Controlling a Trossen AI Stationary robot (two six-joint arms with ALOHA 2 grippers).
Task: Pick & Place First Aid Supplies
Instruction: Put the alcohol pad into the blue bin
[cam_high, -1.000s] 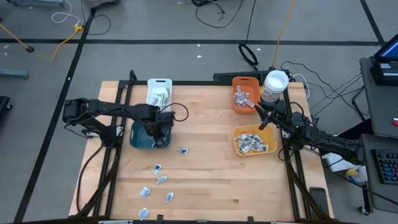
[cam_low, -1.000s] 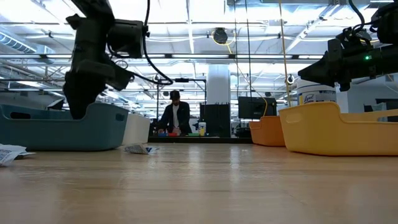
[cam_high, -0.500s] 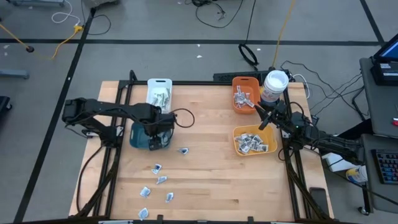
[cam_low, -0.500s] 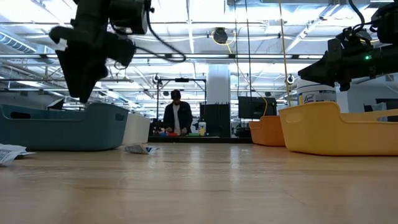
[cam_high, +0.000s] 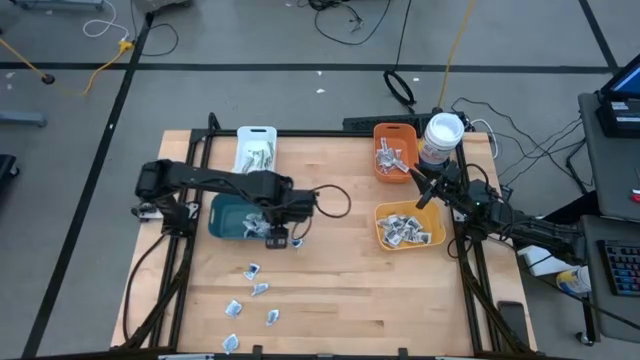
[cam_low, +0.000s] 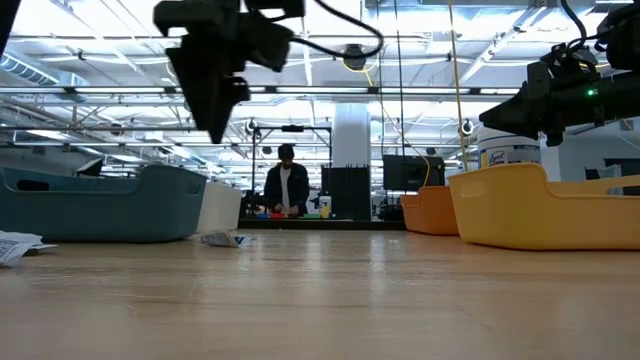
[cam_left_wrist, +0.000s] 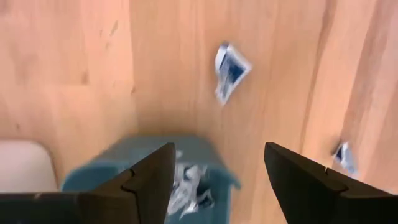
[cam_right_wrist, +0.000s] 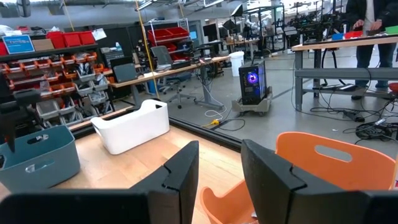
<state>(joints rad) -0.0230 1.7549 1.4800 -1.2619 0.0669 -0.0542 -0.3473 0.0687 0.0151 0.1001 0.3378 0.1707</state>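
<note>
- Pale wooden boards make up the table, which we see from above standing on a grey floor crossed by dark tape lines and trailing cables.
- We count 4 bins on it: a teal bin and a white bin on the left, an orange bin and a yellow bin on the right, with a round white-lidded tub just beside the orange one.
- First aid packets lie in all 4 bins; loose packets are scattered on the bare wood in front of the teal bin, and 1 packet lies alone on the wood near it.
- We see the left gripper above the teal bin's near edge, its fingers spread wide with nothing between them.
- We see the right gripper raised near the orange bin, fingers partly apart and holding nothing.
- Beyond the table, the low view shows a bright workshop hall with ceiling lights and a person standing at a distant bench; the right wrist view adds red storage crates on shelves.
</note>
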